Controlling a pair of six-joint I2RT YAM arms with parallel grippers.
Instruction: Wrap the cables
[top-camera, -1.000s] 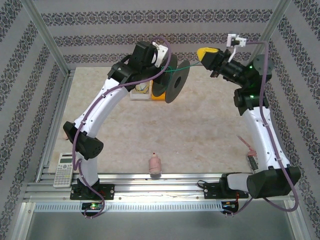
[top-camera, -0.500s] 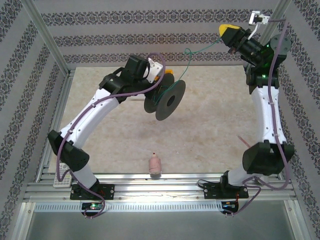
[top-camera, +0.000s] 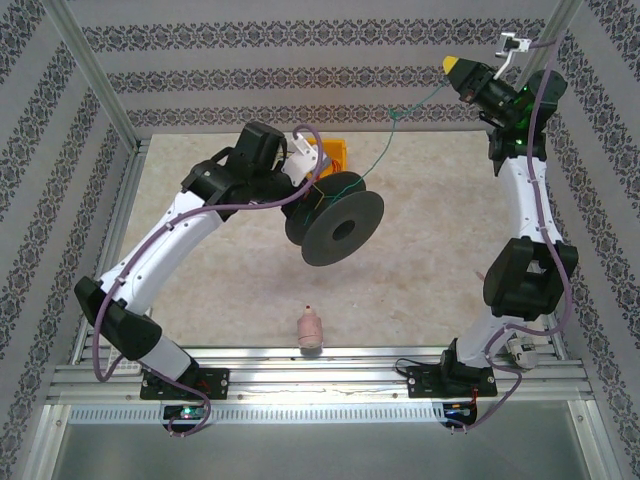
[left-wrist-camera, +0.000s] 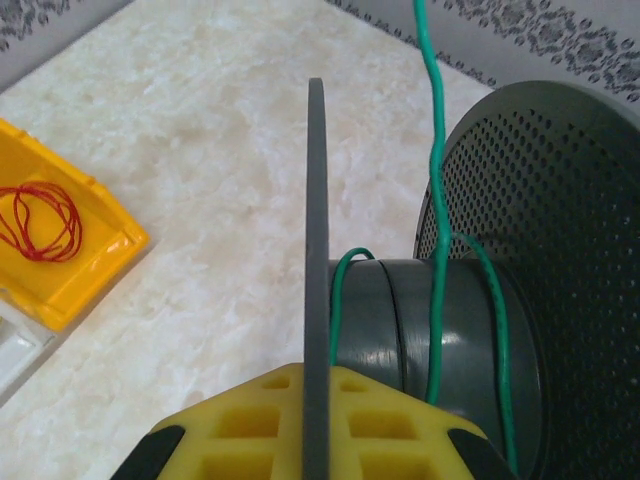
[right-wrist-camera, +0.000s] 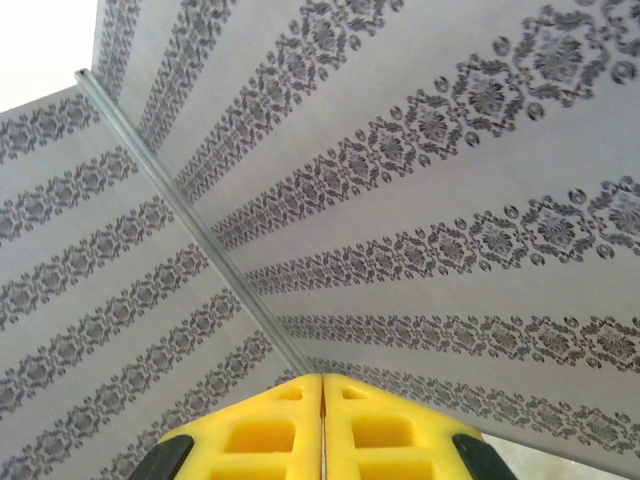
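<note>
Walls (top-camera: 300, 75) on three sides w/ grey-white stripes of dark floral bands. Desk (top-camera: 430, 250) top is beige, marbled (stone-look). Alum. posts (top-camera: 92, 75) at back corners; alum. rail (top-camera: 320, 385) along near edge.

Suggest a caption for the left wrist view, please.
Left hand holds the black spool, green cable around its hub; red cable lies in a yellow tray.

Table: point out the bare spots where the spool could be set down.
Widest bare patch: between the spool and the right arm. Another lies between the left arm and the pink bottle. Crowded at the far middle: yellow bin, green cable.
</note>
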